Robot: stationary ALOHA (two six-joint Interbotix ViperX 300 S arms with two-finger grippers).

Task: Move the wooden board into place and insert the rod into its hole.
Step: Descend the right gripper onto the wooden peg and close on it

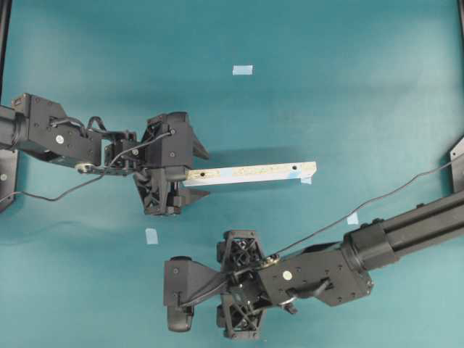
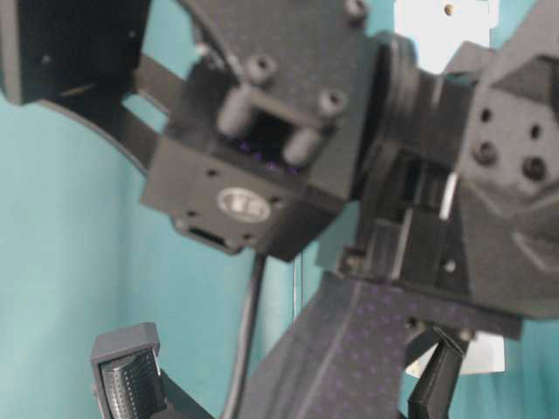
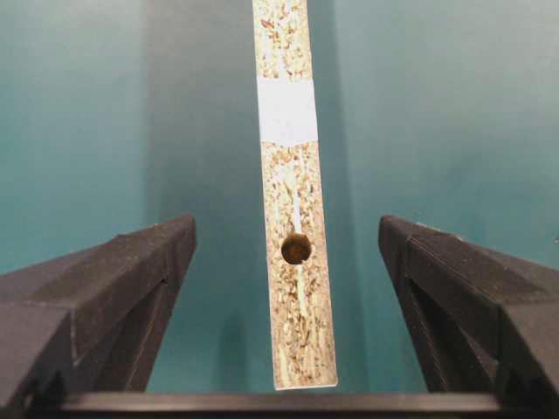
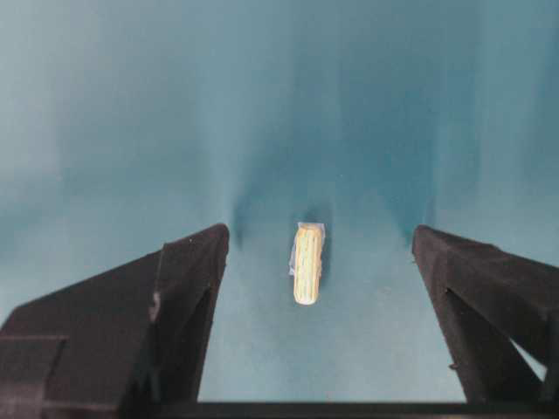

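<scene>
The wooden board [image 1: 254,172] lies flat, running left to right across the middle of the table. Its left end sits between the fingers of my open left gripper [image 1: 197,174], touching neither. The left wrist view shows the board's speckled face [image 3: 293,332], the dark round hole [image 3: 296,249] near its close end and a light-blue tape patch [image 3: 286,112] beyond. A second dark hole [image 1: 293,167] sits near the far right end. The rod [image 4: 307,262], a short cream peg, lies on the table between the fingers of my open right gripper [image 4: 320,234]. Overhead, the right gripper [image 1: 239,285] hides it.
Pale-blue tape squares lie on the teal table: one at the top [image 1: 243,70], one below the left gripper [image 1: 151,235], one right of centre [image 1: 352,218]. Black arm parts [image 2: 349,218] fill the table-level view. Cables trail from both arms.
</scene>
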